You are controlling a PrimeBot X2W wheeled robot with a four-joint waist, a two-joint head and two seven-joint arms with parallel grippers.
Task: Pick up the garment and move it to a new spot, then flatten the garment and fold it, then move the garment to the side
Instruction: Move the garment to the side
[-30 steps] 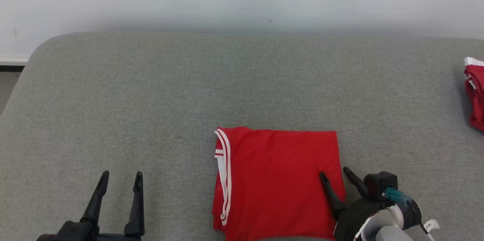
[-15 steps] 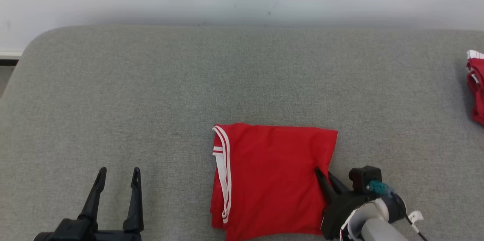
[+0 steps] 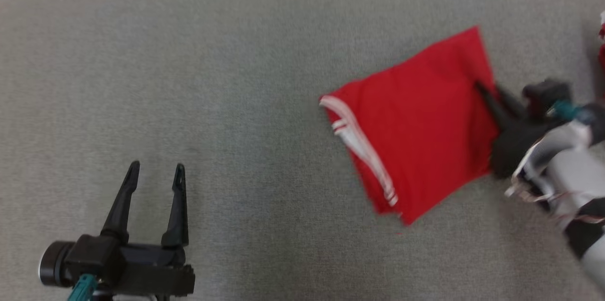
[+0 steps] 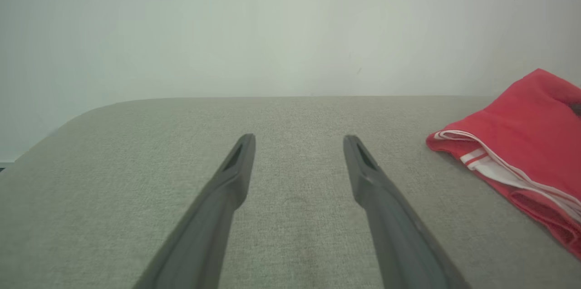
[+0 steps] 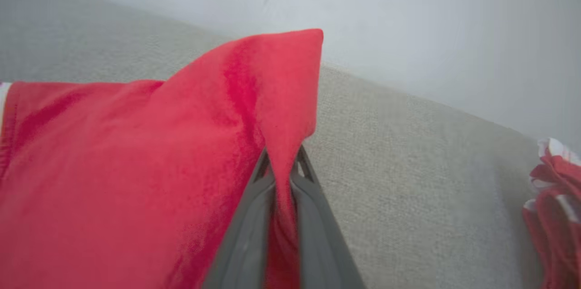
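The garment (image 3: 416,126) is a folded red piece with white stripes along one edge, lying turned at an angle on the grey cushion. My right gripper (image 3: 487,90) is shut on its right edge; in the right wrist view the red cloth (image 5: 181,166) is pinched between the two fingers (image 5: 247,234) and rises in a peak above them. The left wrist view shows the garment (image 4: 522,153) at the far right. My left gripper (image 3: 153,171) stands open at the lower left over bare cushion, well apart from the garment, nothing between its fingers (image 4: 227,189).
The grey cushion (image 3: 212,79) spreads across the whole scene, with a pale wall (image 4: 272,30) behind it. A second red and white bundle (image 5: 553,189) lies at the far right edge, close to the right arm.
The right gripper closed on the garment's right edge and dragged it up and to the right, turning it. The head camera also tilted down. The left gripper stayed open.
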